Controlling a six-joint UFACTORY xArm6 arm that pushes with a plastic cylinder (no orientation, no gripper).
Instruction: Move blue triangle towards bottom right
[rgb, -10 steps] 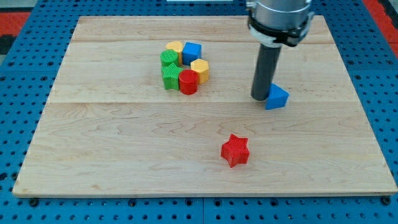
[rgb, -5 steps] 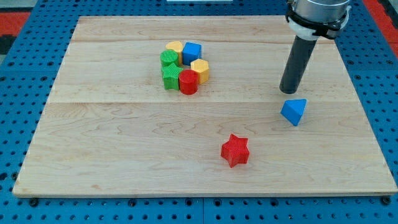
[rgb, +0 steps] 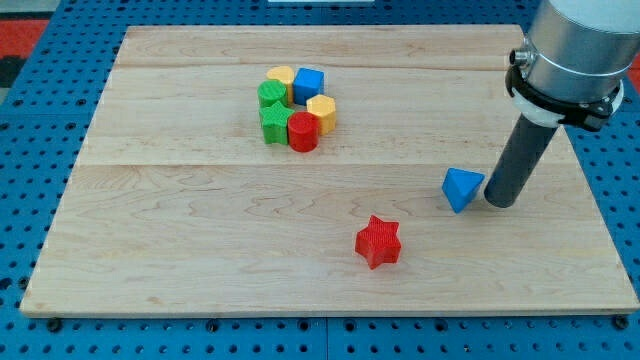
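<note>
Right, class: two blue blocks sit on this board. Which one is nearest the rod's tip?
The blue triangle, alone at the view's right, just left of my tip. The blue cube sits far off in the cluster at the view's upper left.

blue triangle (rgb: 461, 188): small solid wedge, lying flat, right-centre of bench (rgb: 180, 240), up-right of red star (rgb: 378, 242).

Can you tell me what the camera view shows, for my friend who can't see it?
My tip sits on a wooden board, just to the view's right of a blue triangle. A red star lies lower, toward the view's left, and a cluster of yellow, blue, green and red blocks sits near the view's top.
</note>
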